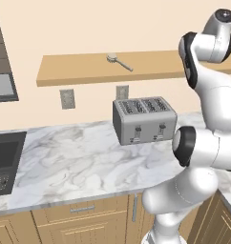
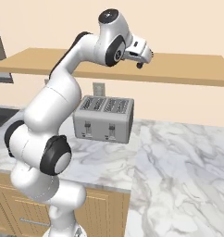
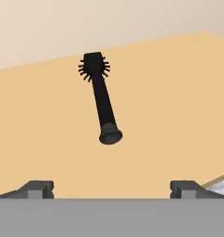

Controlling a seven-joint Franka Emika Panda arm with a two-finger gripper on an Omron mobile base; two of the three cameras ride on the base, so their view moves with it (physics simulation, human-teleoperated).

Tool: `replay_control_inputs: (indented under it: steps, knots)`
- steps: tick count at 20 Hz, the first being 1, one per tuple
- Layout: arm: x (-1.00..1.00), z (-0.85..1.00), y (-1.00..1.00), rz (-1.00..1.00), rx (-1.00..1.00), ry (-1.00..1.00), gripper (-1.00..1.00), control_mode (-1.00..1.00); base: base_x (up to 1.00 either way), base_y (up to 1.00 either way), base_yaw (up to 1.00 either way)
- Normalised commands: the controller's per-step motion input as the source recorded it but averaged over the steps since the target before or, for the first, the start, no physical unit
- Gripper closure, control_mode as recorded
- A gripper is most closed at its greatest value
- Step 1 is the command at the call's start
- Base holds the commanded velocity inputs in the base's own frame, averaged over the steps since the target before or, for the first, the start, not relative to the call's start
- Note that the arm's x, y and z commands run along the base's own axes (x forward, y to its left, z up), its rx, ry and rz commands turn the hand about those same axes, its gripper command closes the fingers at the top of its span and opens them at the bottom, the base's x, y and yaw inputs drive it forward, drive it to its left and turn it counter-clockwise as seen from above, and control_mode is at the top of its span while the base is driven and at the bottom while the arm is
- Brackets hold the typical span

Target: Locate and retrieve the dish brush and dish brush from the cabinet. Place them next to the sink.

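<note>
Wooden shelf [image 3: 49,139]: black brush [image 3: 102,101] beyond open gripper [image 3: 112,187].

No writing, label, brand or number can be read anywhere, not even on the toaster [image 1: 144,119] front.

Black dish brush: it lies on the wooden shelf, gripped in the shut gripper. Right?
Not quite. The black dish brush does lie on the wooden shelf, but the hand view shows the gripper open and apart from it, holding nothing.
</note>
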Motion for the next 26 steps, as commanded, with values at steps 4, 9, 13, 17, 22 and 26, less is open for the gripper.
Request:
replay_control_inputs:
  steps: [4,9,13,17,22,26]
  knots:
    - [0.24,-0.02,-0.06,0.05,0.00,-0.03,-1.00,-1.00,0.00,0.00,0.00]
    - [0.34,-0.06,0.00,0.01,-0.03,0.00,-1.00,-1.00,0.00,0.00,0.00]
    - [0.33,0.00,0.00,-0.01,-0.10,0.05,-1.00,-1.00,0.00,0.00,0.00]
    - [0.32,0.00,-0.06,-0.02,-0.08,0.04,-1.00,-1.00,0.00,0.00,0.00]
    - [0.26,-0.09,-0.18,0.00,-0.01,0.01,-1.00,-1.00,0.00,0.00,0.00]
    - [0.15,-0.12,-0.22,0.00,0.00,0.00,-1.00,-1.00,0.00,0.00,0.00]
